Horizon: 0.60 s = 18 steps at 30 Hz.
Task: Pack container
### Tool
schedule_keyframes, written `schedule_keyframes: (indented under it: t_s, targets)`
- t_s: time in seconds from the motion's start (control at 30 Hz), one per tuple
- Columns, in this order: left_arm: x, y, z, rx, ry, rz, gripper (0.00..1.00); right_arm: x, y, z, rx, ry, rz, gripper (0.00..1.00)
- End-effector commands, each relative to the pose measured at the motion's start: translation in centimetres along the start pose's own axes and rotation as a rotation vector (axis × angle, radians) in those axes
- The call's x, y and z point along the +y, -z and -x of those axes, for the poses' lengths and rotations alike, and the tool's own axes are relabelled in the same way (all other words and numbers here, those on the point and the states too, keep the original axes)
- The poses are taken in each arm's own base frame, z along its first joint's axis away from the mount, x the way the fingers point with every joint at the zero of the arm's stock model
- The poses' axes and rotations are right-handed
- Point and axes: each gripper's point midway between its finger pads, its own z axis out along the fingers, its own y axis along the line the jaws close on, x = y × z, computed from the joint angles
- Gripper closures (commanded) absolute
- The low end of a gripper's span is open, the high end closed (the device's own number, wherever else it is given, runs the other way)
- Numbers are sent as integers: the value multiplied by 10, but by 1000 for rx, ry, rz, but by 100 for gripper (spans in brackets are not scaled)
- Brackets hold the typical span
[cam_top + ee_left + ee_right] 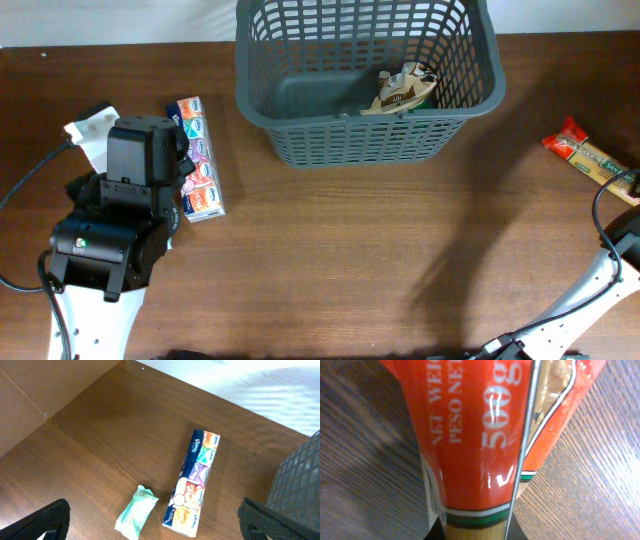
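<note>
The container (365,112), a large dark grey slotted basket, stands at the table's far middle; its wall shows at the right edge of the left wrist view (300,480). A brown and green packet (402,88) lies inside it. A red pasta packet (580,150) lies at the far right, and it fills the right wrist view (470,435). My right gripper (480,531) is shut on its end. My left gripper (157,522) hangs open above a long tissue pack (194,482) and a pale green wipes pack (136,512), holding nothing.
The tissue pack (198,165) lies left of the basket beside my left arm (110,250). A white camera mount pokes out behind that arm. My right arm (615,255) comes in from the lower right corner. Brown tabletop (400,250) lies in front of the basket.
</note>
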Motion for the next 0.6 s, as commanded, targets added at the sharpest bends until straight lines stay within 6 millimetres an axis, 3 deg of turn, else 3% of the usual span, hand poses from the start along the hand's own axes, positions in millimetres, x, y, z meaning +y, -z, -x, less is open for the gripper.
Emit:
schedule_keyframes:
  t_s: [0.0,0.17,0.3,0.43,0.47,0.57]
  targets:
    - [1,2,4,-9,1,-5,1,-19,-35,12,-90,141,-126,96]
    - [1,2,4,-9,1,-5,1,5,-10,7,-142,423,-42,96]
    - [1,2,4,-9,1,-5,1,36,42,-11,-198,651,112,96]
    - [1,2,4,-9,1,-5,1,56,129,-41,-262,852,336,96]
    - [1,2,4,-9,1,-5,1,55,180,-61,-286,931,467,96]
    - [1,2,4,-9,1,-5,1,39,245,-87,-297,977,610,96]
